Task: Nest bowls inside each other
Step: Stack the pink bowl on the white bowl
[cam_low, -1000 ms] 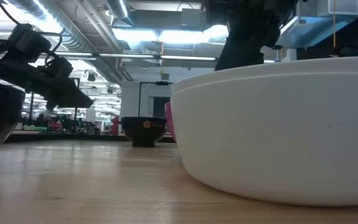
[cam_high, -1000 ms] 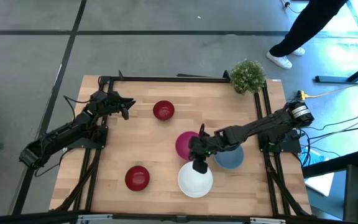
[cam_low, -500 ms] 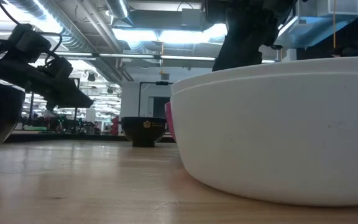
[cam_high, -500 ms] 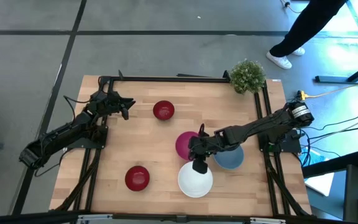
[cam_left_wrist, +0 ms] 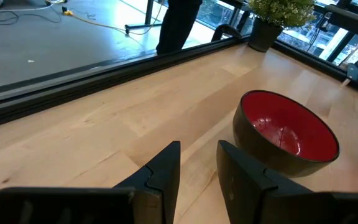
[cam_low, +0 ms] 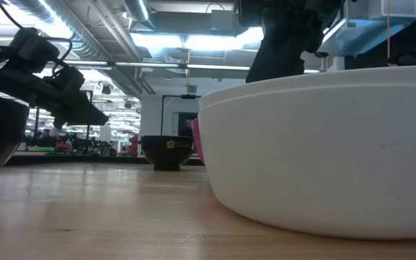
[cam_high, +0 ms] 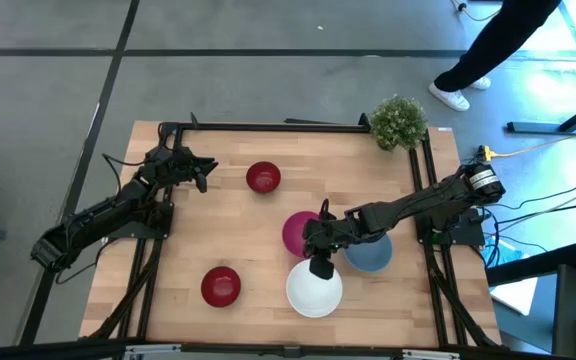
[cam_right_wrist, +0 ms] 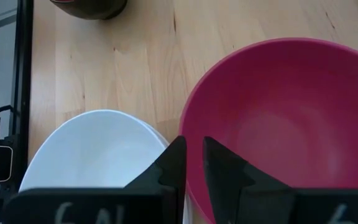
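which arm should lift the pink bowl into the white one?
Right. Its end effector sits at the pink bowl beside the white bowl; the left end effector waits near the far dark red bowl.

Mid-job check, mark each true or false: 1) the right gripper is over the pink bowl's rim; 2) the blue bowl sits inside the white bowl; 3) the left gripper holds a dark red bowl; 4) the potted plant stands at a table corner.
1) True: the right gripper is at the round magenta-pink bowl rim.
2) False: the round blue bowl sits beside the round white bowl.
3) False: the left gripper is empty, near the small dark red bowl.
4) True: the green potted plant stands at a corner.
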`<act>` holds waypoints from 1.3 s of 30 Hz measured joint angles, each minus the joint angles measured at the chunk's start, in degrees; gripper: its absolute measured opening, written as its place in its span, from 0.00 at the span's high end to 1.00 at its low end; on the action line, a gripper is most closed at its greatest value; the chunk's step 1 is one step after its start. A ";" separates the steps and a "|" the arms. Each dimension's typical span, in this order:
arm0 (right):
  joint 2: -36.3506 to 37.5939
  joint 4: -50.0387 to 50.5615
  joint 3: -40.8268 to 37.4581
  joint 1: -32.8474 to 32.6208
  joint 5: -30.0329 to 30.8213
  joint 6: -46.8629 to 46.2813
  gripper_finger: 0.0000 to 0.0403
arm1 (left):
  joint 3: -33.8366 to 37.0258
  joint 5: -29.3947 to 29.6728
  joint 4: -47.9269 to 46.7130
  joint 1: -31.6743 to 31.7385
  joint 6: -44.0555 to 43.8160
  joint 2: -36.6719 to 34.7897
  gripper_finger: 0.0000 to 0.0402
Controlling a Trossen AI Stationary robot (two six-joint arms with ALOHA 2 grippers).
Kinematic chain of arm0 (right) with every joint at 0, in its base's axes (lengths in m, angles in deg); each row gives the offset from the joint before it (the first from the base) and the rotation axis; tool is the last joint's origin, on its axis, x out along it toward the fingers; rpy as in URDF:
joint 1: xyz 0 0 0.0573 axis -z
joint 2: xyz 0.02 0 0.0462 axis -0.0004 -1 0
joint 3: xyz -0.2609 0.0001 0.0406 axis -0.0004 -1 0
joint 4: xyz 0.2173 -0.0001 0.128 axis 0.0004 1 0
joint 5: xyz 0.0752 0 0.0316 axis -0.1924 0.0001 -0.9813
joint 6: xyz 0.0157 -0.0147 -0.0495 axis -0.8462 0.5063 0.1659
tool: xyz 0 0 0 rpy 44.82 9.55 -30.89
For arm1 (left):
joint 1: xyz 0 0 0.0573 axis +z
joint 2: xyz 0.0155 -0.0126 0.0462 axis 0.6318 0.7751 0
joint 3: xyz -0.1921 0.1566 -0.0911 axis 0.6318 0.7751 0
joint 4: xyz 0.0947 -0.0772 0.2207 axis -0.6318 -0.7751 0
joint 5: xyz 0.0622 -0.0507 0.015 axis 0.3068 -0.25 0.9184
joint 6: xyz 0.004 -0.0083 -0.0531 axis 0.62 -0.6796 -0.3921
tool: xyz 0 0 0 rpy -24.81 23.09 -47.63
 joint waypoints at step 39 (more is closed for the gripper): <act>0.00 -0.37 1.70 1.92 6.45 0.33 0.86 | 0.01 -0.01 -0.04 0.01 -0.02 0.00 0.75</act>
